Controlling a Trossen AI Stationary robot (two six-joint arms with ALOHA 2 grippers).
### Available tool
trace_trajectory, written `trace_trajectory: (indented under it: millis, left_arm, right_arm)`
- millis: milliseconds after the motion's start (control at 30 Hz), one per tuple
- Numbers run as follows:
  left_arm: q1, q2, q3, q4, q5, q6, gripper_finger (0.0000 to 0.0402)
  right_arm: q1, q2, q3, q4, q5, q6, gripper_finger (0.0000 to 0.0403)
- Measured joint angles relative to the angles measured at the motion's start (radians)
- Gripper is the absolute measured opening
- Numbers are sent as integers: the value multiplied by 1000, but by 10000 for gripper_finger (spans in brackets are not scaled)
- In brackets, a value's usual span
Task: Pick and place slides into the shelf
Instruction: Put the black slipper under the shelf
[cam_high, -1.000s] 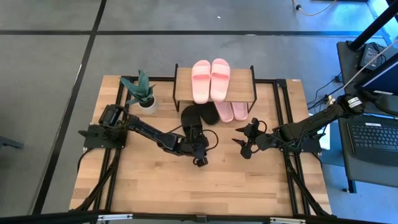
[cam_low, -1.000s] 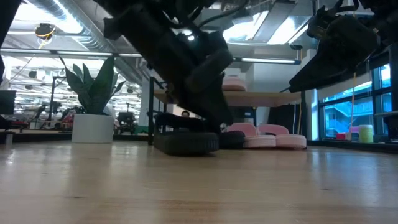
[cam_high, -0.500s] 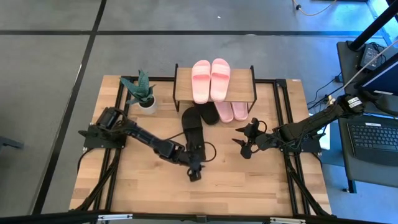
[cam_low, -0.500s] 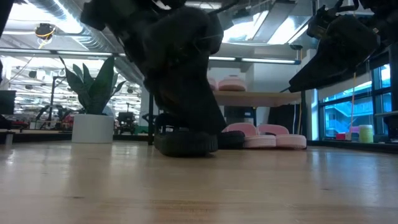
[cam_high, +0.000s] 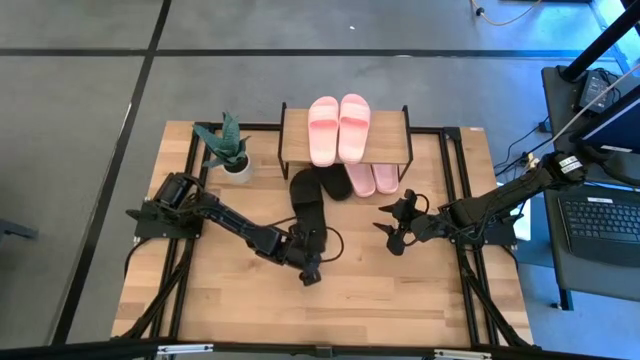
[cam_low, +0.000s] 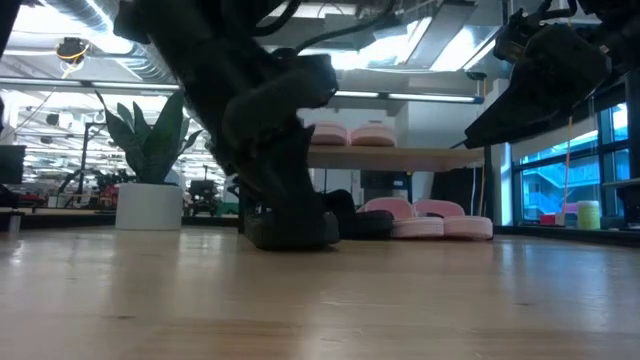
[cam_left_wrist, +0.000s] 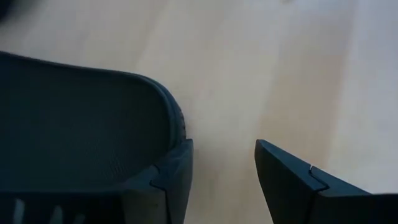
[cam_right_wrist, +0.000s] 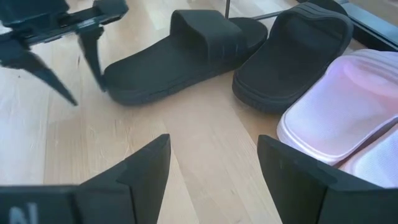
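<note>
Overhead view first: the left hand (cam_high: 309, 272) sits low near the middle of the tabletop (cam_high: 230, 300), at the heel end of a black slide (cam_high: 306, 203) that lies outside the shelf (cam_high: 295, 135), toe toward it. Half a second ago the slide's toe pointed a touch more to the right; now it has swung slightly toward the plant (cam_high: 226, 146), and the hand has edged back toward the slide's heel. A pink pair (cam_high: 338, 127) lies on the shelf's top board, a second pink pair (cam_high: 373, 177) and the other black slide (cam_high: 334, 181) beneath it. The right hand (cam_high: 388, 226) hovers unchanged right of centre, fingers apart and holding nothing.

Table-level view: the left arm's dark bulk (cam_low: 262, 120) stands over the black slide (cam_low: 290, 230), which rests flat; the arm has shifted leftward since before.

Left wrist view: fingers (cam_left_wrist: 292, 180) spread, one (cam_left_wrist: 171, 180) touching the slide's heel rim (cam_left_wrist: 81, 124), nothing clamped.

Right wrist view: open fingers (cam_right_wrist: 146, 165) face both black slides (cam_right_wrist: 180, 53) and the pink ones (cam_right_wrist: 336, 118).
</note>
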Motion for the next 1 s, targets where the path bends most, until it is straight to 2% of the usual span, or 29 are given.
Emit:
trace_trajectory:
  millis: [200,833,1000]
  left_arm:
    - [11,0,0,-53,-64,-4,164]
    - [80,0,1,-227,-116,-2,164]
    - [105,0,1,-239,-167,4,164]
  right_arm:
    - [0,0,0,0,0,0,242]
    - [0,0,0,-1,0,-2,242]
    - [0,0,0,-1,0,-2,242]
